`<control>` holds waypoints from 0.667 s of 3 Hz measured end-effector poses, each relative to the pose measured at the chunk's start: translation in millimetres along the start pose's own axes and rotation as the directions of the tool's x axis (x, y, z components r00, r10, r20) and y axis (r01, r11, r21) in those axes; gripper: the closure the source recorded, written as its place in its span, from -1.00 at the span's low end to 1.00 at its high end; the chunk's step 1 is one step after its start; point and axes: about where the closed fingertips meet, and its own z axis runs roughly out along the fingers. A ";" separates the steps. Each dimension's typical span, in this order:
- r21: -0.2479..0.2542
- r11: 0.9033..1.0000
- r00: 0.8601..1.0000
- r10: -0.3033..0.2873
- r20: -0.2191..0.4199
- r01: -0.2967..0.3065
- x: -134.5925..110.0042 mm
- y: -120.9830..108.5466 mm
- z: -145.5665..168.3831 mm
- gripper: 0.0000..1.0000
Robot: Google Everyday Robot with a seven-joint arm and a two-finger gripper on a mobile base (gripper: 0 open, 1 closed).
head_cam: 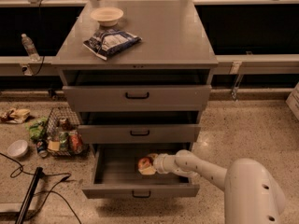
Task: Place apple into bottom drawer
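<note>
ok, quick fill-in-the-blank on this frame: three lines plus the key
The gripper reaches into the open bottom drawer, jaws opening by the ___.
The grey cabinet has ___ drawers.
On its top, a blue bag lies near a cream ___.
Missing words: apple; three; bowl.

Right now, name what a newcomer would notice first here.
The white arm reaches into the open bottom drawer, its pincer opening by the apple inside. On the cabinet top sit a cream bowl and a snack bag. Litter fills a wire basket on the floor beside the cabinet.
</note>
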 end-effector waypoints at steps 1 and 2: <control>-0.004 1.000 1.000 0.021 0.017 -0.021 6.7 -9.7 17.7 0.32; -0.002 0.999 0.998 0.047 -0.034 -0.047 12.5 -15.2 31.8 -0.15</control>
